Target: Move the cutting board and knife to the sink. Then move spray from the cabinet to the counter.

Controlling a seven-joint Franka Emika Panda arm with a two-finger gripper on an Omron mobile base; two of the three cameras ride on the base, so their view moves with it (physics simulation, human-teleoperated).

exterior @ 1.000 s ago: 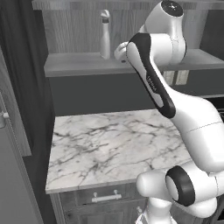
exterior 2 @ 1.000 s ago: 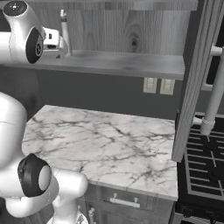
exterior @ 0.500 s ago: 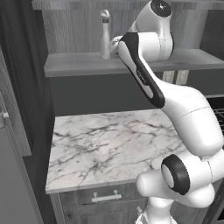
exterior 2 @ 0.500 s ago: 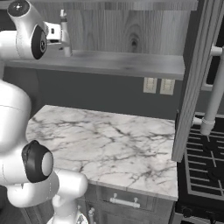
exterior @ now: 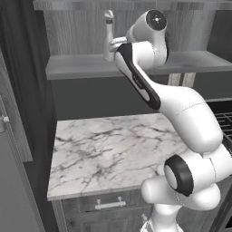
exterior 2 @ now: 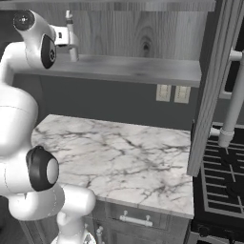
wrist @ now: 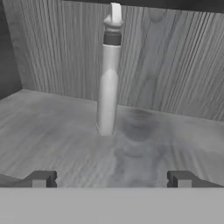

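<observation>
- The spray (wrist: 108, 78) stands upright in the upper middle of the hand view, on the grey shelf of the cabinet (wrist: 52, 127), close to the wood-grain back wall.
- The gripper (wrist: 111, 178) faces it with its jaws spread wide. The two dark fingertips (wrist: 41, 178) sit far apart at the bottom left and bottom right, with nothing between them.
- That wide spread makes sense: the slim bottle sits slightly left of the gap's centre, so the pincer is lined up to slide around its body, I'd say.
- In the left base view the spray (exterior: 108, 34) is at the upper middle, just left of the wrist. In the right base view it is at the upper left (exterior 2: 71, 40).
- The counter (exterior: 108, 149) lies below in mid-frame, its marble bare and ready to receive the bottle.
- Compared with a second ago, the arm has swung in: the wrist was right of the bottle with a clear gap, and now it sits right beside it.
- The bottle itself has not shifted on the shelf.
- The jaws are as wide as they were.
- The bottle is not yet gripped, and the fingers are short of it.
</observation>
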